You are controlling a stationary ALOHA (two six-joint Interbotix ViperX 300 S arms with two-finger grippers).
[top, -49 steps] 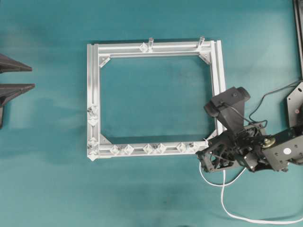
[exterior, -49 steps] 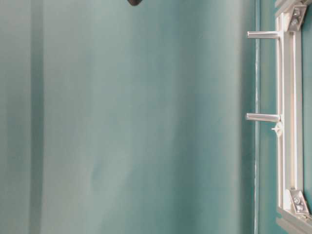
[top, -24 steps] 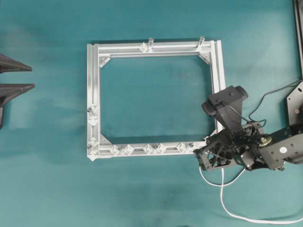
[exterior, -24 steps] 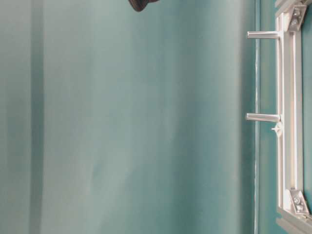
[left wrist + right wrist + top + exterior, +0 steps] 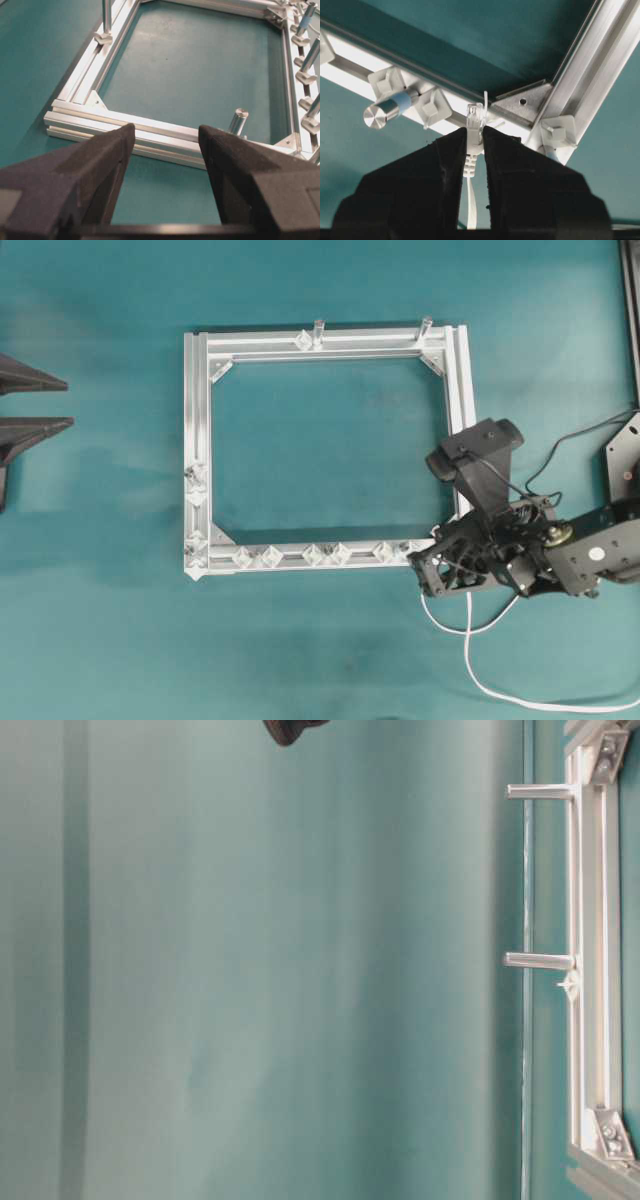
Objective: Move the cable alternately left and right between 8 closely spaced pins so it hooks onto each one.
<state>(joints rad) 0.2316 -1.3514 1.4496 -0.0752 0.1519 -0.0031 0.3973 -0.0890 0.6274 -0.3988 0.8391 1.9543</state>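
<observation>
- Right claw point(image 5: 475, 142) clamped on the cable point(image 5: 480, 670) plug point(image 5: 474, 125), at the aluminium frame's point(image 5: 198, 440) lower right corner, just beside the pins point(image 5: 325, 553).
- Left claw point(image 5: 165, 150) spread wide, gripping nothing, well left of the frame.

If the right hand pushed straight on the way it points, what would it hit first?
Probably the frame's corner bracket: the right hand holds the plug aimed at it, a pin just to the left. Depth is unclear.

One aluminium frame point(image 5: 196, 440), one white cable point(image 5: 480, 680), two grippers, several upright pegs point(image 5: 319, 328).
</observation>
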